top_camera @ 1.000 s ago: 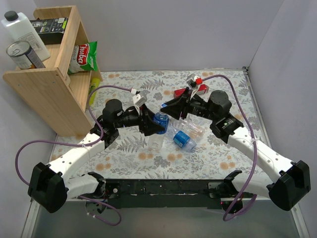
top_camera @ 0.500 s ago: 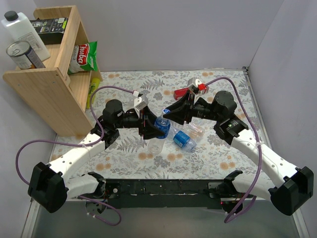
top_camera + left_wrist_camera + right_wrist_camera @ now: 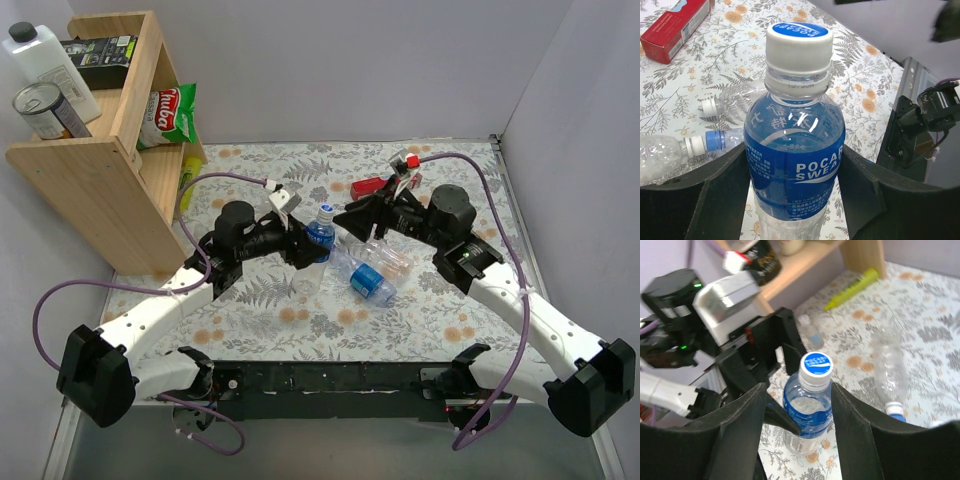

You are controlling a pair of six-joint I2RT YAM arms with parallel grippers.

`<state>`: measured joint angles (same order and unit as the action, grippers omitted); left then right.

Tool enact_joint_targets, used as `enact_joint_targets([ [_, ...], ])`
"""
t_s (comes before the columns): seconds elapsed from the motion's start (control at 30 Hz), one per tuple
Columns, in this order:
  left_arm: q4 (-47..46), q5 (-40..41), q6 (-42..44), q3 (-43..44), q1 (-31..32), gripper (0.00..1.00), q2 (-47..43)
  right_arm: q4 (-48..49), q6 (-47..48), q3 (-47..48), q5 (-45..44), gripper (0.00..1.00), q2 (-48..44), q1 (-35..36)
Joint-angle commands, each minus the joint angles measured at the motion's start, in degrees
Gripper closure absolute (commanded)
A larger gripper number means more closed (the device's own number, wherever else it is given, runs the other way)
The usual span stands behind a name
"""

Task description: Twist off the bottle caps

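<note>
Bottle point(image 3: 792, 175), clear blue-labelled plastic, clenched upright in left tool point(image 3: 795, 152), steadying white round cap point(image 3: 799, 45) just ahead of released right tool point(image 3: 799, 390).

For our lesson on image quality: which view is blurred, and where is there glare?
Right wrist: soft all over, the cap print smeared. Left wrist: sharp on the bottle, white glare streaks on its label. Top external: crisp, evenly lit.

Upright clear plastic bottle with blue label point(image 3: 794, 165), gripped at its sides by the black left hand point(image 3: 792, 202), round white plastic screw cap point(image 3: 799, 47) on top, two clear crinkled bottles point(image 3: 735, 100) lying left of it on floral-patterned bench point(image 3: 865, 90), long red box point(image 3: 675, 27) beyond those.
</note>
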<state>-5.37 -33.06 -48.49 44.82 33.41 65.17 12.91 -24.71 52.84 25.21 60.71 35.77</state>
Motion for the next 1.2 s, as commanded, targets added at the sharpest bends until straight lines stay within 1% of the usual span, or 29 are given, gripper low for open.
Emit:
enact_joint_targets([
  [0.0, 1.9, 5.8, 2.0, 2.5, 1.8, 0.96, -0.2, -5.4, -3.8, 4.7, -13.6, 0.39, 3.5, 3.3],
  [0.03, 2.1, 6.4, 2.1, 2.5, 2.1, 0.96, -0.3, -7.3, -3.8, 5.9, -15.3, 0.39, 3.9, 4.6],
  [0.1, 2.6, 7.0, 2.8, 2.5, 3.0, 0.96, -0.2, -8.0, -3.9, 6.6, -18.2, 0.39, 4.5, 5.5],
  [0.3, 3.6, 8.6, 3.8, 3.0, 4.4, 0.96, 0.4, -7.6, -5.0, 7.7, -19.2, 0.40, 7.0, 7.1],
  [0.37, 3.8, 9.1, 3.9, 2.9, 4.8, 0.96, 0.5, -7.6, -5.2, 7.8, -19.1, 0.43, 7.5, 7.2],
  [0.5, 4.0, 9.3, 4.4, 3.1, 5.4, 0.96, 0.6, -6.9, -5.6, 7.7, -17.9, 0.57, 8.2, 7.2],
  [0.53, 4.1, 9.2, 4.3, 3.1, 5.4, 0.96, 0.7, -6.8, -5.6, 7.7, -17.8, 0.64, 8.3, 7.2],
  [0.6, 4.0, 8.0, 3.9, 3.1, 5.4, 0.96, 0.6, -6.5, -5.5, 7.5, -17.3, 0.71, 8.2, 7.1],
  [0.63, 3.8, 7.6, 3.8, 3.1, 5.4, 0.97, 0.5, -6.1, -4.9, 7.1, -16.6, 0.79, 8.2, 7.2],
  [0.7, 3.3, 6.0, 3.6, 3.0, 5.4, 0.97, 0.1, -5.3, -3.5, 6.5, -14.6, 0.85, 7.5, 6.8],
  [0.73, 3.1, 3.6, 3.7, 2.9, 5.2, 0.97, -0.3, -4.2, -2.9, 5.6, -13.4, 0.91, 7.1, 6.4],
  [0.77, 2.2, 1.7, 3.5, 2.7, 4.8, 0.98, -0.5, -3.4, -1.5, 5.1, -11.8, 0.93, 6.7, 5.7],
  [0.8, 1.7, -0.4, 3.2, 2.6, 4.5, 0.98, -0.8, -2.5, -1.0, 4.4, -7.5, 0.94, 5.8, 4.1],
  [0.83, 1.2, -5.6, 2.9, 2.6, 4.1, 0.98, -1.0, -0.3, -0.3, 3.1, -4.9, 0.96, 5.3, 3.0],
  [0.87, -0.5, -8.6, 1.8, 2.4, 3.3, 0.98, -1.1, 0.7, 1.4, 2.5, -2.1, 0.95, 4.9, 2.0],
  [0.9, -1.7, -12.3, 1.2, 2.2, 2.7, 0.98, -1.1, 1.5, 2.7, 2.1, 3.8, 0.95, 4.0, 0.5],
  [0.93, -2.8, -17.9, 0.4, 1.9, 2.2, 0.98, -0.9, 1.8, 4.2, 1.9, 6.4, 0.96, 3.5, 0.0],
  [1.0, -5.8, -23.8, -2.0, 1.7, 1.0, 0.98, -0.3, 1.2, 9.4, 1.7, 12.6, 0.96, 2.1, -0.6],
  [1.07, -8.2, -29.7, -3.5, 1.7, 0.4, 0.98, 0.7, 0.8, 12.0, 1.4, 16.1, 0.96, 1.2, -0.9],
  [1.1, -9.0, -31.0, -5.0, 1.6, 0.3, 0.98, 1.1, 2.1, 12.5, 0.7, 20.0, 0.95, 0.0, -1.4],
  [1.17, -10.5, -32.2, -5.9, 1.3, 0.2, 0.98, 1.5, 5.1, 11.6, -0.5, 22.2, 0.93, -1.2, -1.9],
])
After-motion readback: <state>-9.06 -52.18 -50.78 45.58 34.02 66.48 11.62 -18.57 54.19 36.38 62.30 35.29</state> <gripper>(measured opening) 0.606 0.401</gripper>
